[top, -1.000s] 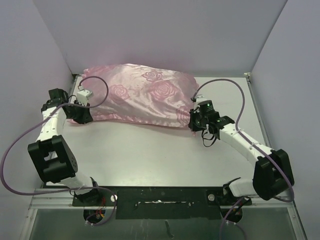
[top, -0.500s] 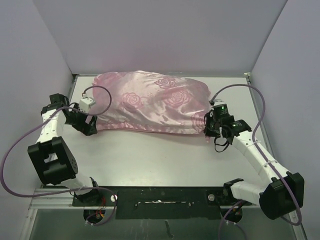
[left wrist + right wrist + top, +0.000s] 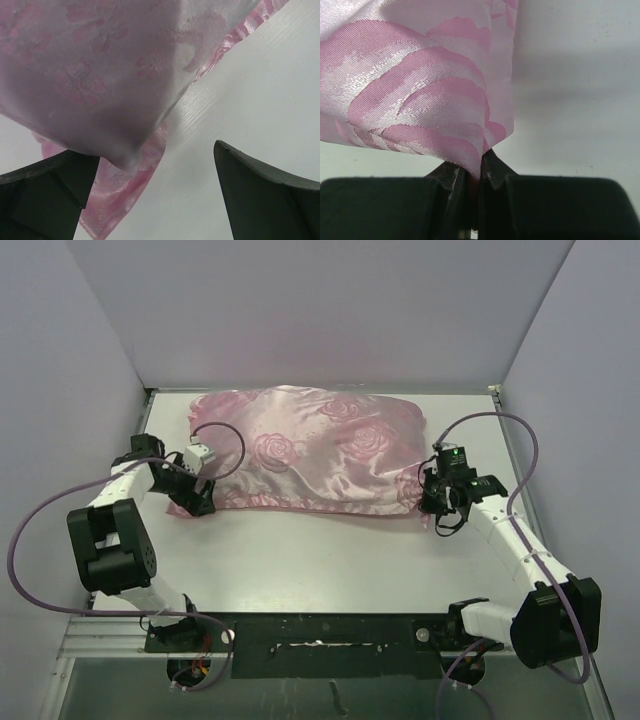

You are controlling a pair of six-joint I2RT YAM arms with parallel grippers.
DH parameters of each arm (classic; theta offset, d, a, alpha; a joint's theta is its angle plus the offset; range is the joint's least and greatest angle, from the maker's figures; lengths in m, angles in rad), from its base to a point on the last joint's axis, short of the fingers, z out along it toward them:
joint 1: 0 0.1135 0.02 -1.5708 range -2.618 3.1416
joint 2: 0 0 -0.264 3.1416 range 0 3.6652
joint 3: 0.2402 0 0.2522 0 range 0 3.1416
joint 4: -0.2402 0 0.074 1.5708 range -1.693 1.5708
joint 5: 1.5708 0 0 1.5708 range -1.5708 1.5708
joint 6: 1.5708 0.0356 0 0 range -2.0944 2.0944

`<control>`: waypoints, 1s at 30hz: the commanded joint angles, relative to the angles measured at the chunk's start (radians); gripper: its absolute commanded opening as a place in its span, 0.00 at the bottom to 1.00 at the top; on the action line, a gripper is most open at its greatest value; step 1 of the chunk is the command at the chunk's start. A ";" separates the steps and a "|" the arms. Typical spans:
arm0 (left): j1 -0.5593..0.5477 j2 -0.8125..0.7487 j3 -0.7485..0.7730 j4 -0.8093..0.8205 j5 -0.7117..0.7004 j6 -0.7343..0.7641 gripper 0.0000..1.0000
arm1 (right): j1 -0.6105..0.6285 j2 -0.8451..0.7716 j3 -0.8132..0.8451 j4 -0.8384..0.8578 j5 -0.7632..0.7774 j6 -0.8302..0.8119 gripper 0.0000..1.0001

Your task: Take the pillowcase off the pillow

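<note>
1. Nearest the arm bases the table (image 3: 330, 560) is bare. The pillowcase (image 3: 310, 450) lies across its far half, long side running left to right, close to the back wall.
2. The right gripper (image 3: 431, 498) is at the cover's near right corner. In the right wrist view the right gripper (image 3: 470, 175) is pinched tight on the very tip of the satin hem, with only fabric visible between the jaws.
3. The left gripper (image 3: 197, 502) sits at the near left corner with its fingers spread wide. In the left wrist view the corner flap of the pillowcase (image 3: 125, 190) hangs in the gap of the left gripper (image 3: 156, 152), and neither finger clamps it, so that hand holds nothing.
4. The step in hand looks like taking hold of both ends. The left should close on the flat border alone, not the plump part, or it may pinch the pillow along with the cover. Satin is slippery and the right's bite is thin, so any pull should be gentle. I cannot tell which end is open — worth finding before pulling.
5. The case is the only container here, and it is still full, swollen from end to end. The pillow itself is hidden, with no off-white showing at either corner, so removal has hardly begun.
</note>
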 commanded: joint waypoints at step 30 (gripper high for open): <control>0.016 0.146 -0.022 0.296 -0.087 -0.176 0.71 | 0.014 -0.044 0.103 0.000 -0.095 -0.037 0.00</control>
